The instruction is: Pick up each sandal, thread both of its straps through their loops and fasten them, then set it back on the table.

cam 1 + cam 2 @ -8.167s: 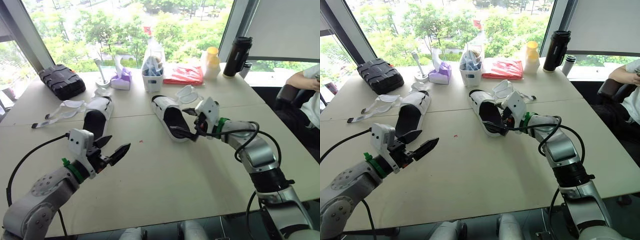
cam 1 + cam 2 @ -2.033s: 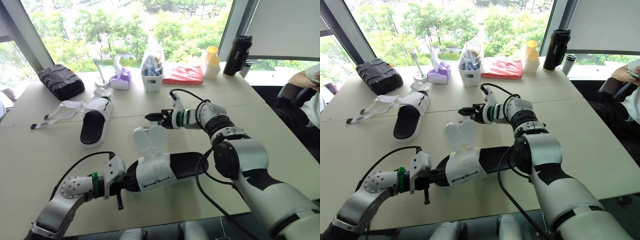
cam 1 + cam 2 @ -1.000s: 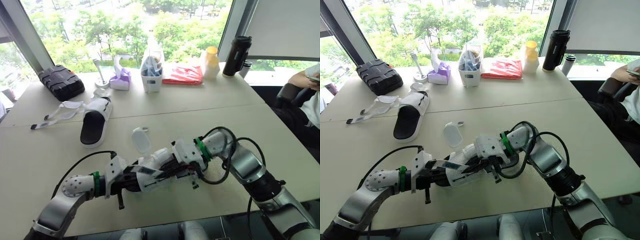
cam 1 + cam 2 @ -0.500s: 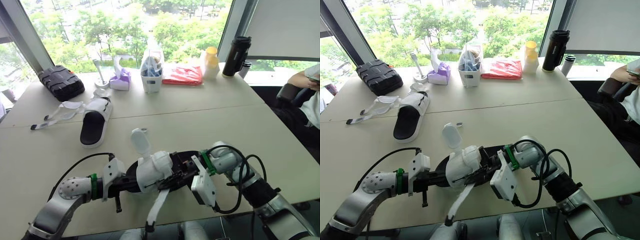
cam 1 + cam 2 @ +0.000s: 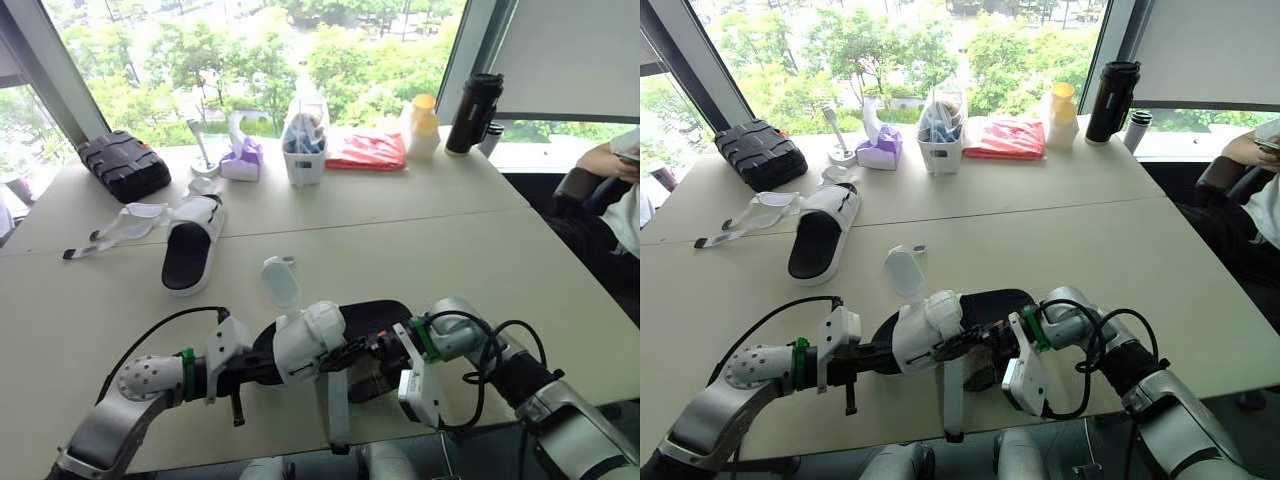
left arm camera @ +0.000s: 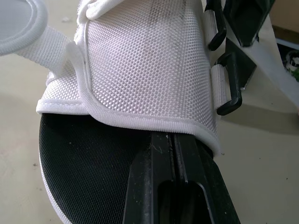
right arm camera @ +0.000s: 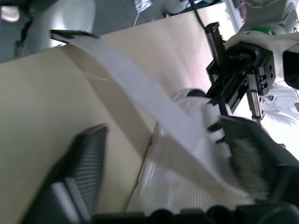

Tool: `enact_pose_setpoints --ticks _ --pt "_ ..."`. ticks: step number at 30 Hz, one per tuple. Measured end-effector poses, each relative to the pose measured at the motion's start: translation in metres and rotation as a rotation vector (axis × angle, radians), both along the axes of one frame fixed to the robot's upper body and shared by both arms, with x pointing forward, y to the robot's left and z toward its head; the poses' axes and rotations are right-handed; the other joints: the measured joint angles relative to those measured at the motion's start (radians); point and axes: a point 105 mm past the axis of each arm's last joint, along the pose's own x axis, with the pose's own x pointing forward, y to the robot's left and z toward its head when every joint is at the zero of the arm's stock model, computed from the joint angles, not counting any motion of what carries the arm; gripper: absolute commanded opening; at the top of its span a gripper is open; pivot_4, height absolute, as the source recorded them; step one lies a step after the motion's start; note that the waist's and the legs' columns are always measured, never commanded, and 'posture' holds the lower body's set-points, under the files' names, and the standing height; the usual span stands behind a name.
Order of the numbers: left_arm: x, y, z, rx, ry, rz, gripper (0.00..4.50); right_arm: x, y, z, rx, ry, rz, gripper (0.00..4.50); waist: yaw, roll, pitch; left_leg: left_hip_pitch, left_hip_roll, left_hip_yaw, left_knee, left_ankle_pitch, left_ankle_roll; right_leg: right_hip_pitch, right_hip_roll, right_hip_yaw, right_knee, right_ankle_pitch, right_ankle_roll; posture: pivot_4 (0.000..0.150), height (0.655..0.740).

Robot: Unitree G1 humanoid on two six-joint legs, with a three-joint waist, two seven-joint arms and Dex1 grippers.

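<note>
One sandal (image 5: 312,340), black sole and white mesh upper, lies near the table's front edge. My left gripper (image 6: 174,154) is shut, its fingers slid over the insole and under the upper from the toe end. The sandal's long white strap (image 5: 335,410) hangs over the table edge, and its other flap (image 5: 281,282) stands up. My right gripper (image 5: 358,368) is at the sandal's side by the black loops (image 6: 229,88). It is open, and the strap (image 7: 140,88) runs loose between its fingers (image 7: 81,172). The second sandal (image 5: 190,245) lies at the far left with its straps (image 5: 130,215) spread open.
Along the window stand a black case (image 5: 125,160), a purple tissue pack (image 5: 243,158), a white cup of items (image 5: 305,150), a red packet (image 5: 368,150), a yellow bottle (image 5: 423,122) and a black flask (image 5: 478,110). A person's arm (image 5: 610,160) is at the right edge.
My right gripper has opened and drawn back a little to the right. The long strap, slanted out to the left before, now hangs straight down. The left arm has stayed put.
</note>
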Motion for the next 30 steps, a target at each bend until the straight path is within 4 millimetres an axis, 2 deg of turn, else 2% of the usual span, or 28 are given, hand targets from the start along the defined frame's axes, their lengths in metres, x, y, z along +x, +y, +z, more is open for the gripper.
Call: enact_pose_setpoints --ticks 7,10,15,18,20,21,24,27,30 --pt "-0.001 -0.006 -0.002 -0.002 -0.004 -0.018 0.00 -0.001 -0.047 -0.001 -0.079 0.046 -0.104 4.45 0.006 0.000 0.000 0.001 0.000 0.000 0.000 0.000 0.001 0.002 -0.001 0.001 -0.001 -0.002 -0.003 0.150 0.7400" --pt "-0.001 -0.008 -0.002 -0.005 -0.009 -0.022 0.00 -0.001 -0.062 0.000 -0.107 0.077 -0.159 4.45 0.006 0.000 -0.001 0.003 0.000 0.000 0.000 0.000 0.001 0.005 -0.001 0.001 -0.002 -0.002 -0.003 0.150 0.7400" --pt "0.000 -0.010 -0.004 -0.008 -0.007 -0.027 0.00 0.013 -0.081 -0.003 -0.131 0.498 -0.526 4.45 0.007 0.001 0.000 0.009 0.001 0.000 0.000 -0.002 0.003 0.012 -0.002 0.003 -0.002 -0.002 -0.004 0.150 0.7400" --pt "0.001 -0.012 -0.005 -0.010 -0.007 -0.029 0.00 0.024 -0.087 0.009 -0.152 0.818 -0.740 4.45 0.007 0.001 -0.001 0.010 0.001 -0.001 0.001 -0.002 0.004 0.013 -0.003 0.003 -0.002 -0.003 -0.003 0.150 0.7400" --pt "0.000 -0.013 -0.005 -0.012 -0.005 -0.033 0.00 0.026 -0.087 0.018 -0.165 0.964 -0.815 4.45 0.009 0.002 -0.001 0.010 0.001 -0.001 0.001 -0.002 0.004 0.013 -0.003 0.003 -0.002 -0.004 -0.001 0.150 0.7400" --pt "0.000 -0.014 -0.005 -0.014 -0.005 -0.036 0.00 0.022 -0.087 0.022 -0.203 1.100 -0.859 4.45 0.010 0.002 -0.001 0.009 0.001 -0.001 0.001 -0.002 0.004 0.013 -0.003 0.002 -0.002 -0.005 0.000 0.150 0.7400" --pt "0.000 -0.017 -0.005 -0.017 -0.005 -0.048 0.00 0.007 -0.087 0.029 -0.303 1.350 -0.917 4.45 0.021 0.002 -0.001 0.009 0.001 -0.001 0.001 -0.003 0.006 0.012 -0.003 0.002 -0.003 -0.006 0.002 0.150 0.7400" --pt "0.000 -0.019 -0.005 -0.021 -0.006 -0.054 0.00 -0.010 -0.078 0.028 -0.387 1.560 -0.937 4.45 0.029 0.002 -0.001 0.007 0.000 0.000 0.001 -0.004 0.006 0.010 -0.003 0.002 -0.004 -0.005 0.002 0.150 0.7400" --pt "0.000 -0.020 -0.004 -0.020 -0.008 -0.058 0.00 -0.022 -0.068 0.024 -0.449 1.684 -0.937 4.45 0.031 0.002 -0.001 0.002 0.000 0.000 0.003 -0.004 0.006 0.007 -0.003 0.001 -0.004 -0.004 0.005 0.150 0.7400"
